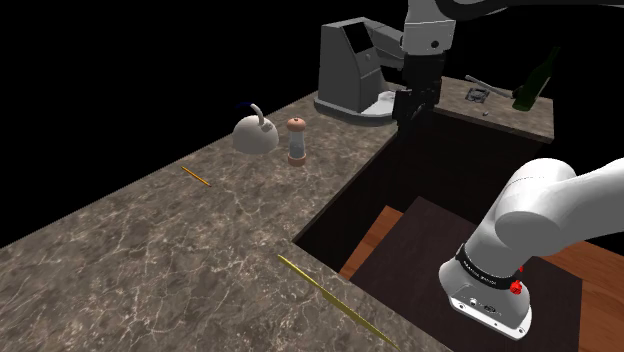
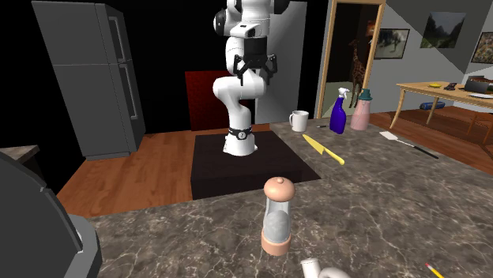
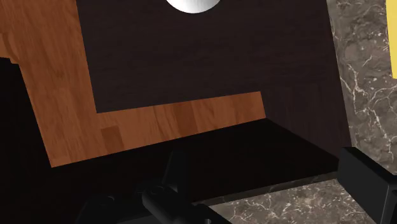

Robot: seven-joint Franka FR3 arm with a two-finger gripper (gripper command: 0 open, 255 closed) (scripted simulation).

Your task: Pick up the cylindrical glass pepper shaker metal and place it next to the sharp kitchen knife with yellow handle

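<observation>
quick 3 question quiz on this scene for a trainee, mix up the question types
1. True or false: the hand is open and holds nothing.
2. Which thing stands nearest the pepper shaker? A green bottle, B white kettle, C mug.
3. Fill in: the knife lying on the counter is ____ in colour.

Key: 1 true; 2 B; 3 yellow.
</observation>
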